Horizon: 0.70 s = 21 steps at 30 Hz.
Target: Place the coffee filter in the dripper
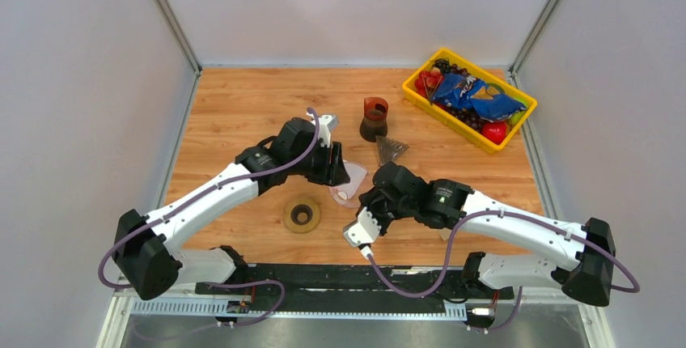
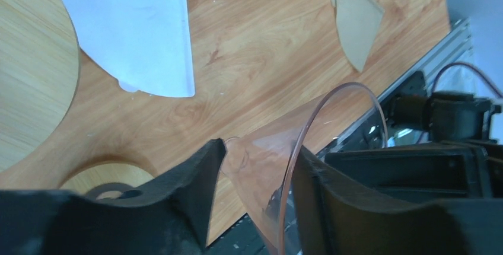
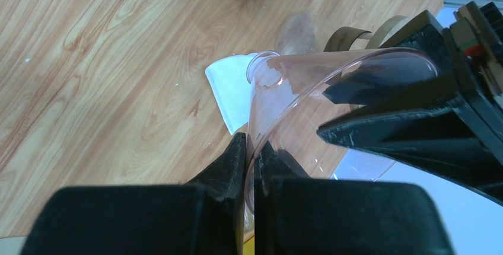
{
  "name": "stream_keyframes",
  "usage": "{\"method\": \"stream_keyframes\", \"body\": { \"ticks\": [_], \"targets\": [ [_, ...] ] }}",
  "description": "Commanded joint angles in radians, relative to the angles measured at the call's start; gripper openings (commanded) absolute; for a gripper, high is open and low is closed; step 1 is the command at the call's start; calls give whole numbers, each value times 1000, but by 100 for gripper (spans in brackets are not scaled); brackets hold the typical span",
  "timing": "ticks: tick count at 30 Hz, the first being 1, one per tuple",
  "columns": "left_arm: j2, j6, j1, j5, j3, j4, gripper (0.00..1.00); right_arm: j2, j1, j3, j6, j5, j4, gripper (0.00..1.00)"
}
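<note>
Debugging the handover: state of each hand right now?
Left hand: straddles the clear dripper, grip cannot be told.
Right hand: closed on the dripper's rim.

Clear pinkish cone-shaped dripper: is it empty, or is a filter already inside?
Empty. The clear pinkish cone-shaped dripper shows nothing inside its wall; the white paper filter lies flat on the wooden table, outside it.

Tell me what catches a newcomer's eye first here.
A clear pink dripper is held mid-table between both arms: the right gripper pinches its rim, and the left gripper straddles its cone. A yellow bin of snacks and fruit sits at the far right corner. A white paper filter lies on the table.
</note>
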Motion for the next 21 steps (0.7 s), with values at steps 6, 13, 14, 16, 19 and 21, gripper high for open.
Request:
{"method": "stream_keyframes", "body": {
  "ticks": [6,13,14,16,19,21],
  "targets": [
    [32,8,-19,-34,69,-6,2,-11,6,52,-25,0,25,20],
    [12,-8,-20,-87,72,3,0,-46,6,75,13,-29,28,100],
    [-1,-9,-20,-97,69,12,0,-56,5,80,19,-47,29,100],
    [-20,-13,-19,-122,65,23,0,-91,5,92,44,-90,47,100],
    [-57,-14,-20,-201,68,18,0,-159,4,88,137,-119,166,100],
    [-79,-16,-19,-260,75,9,0,-210,-2,67,238,-111,295,100]
  ]
}}
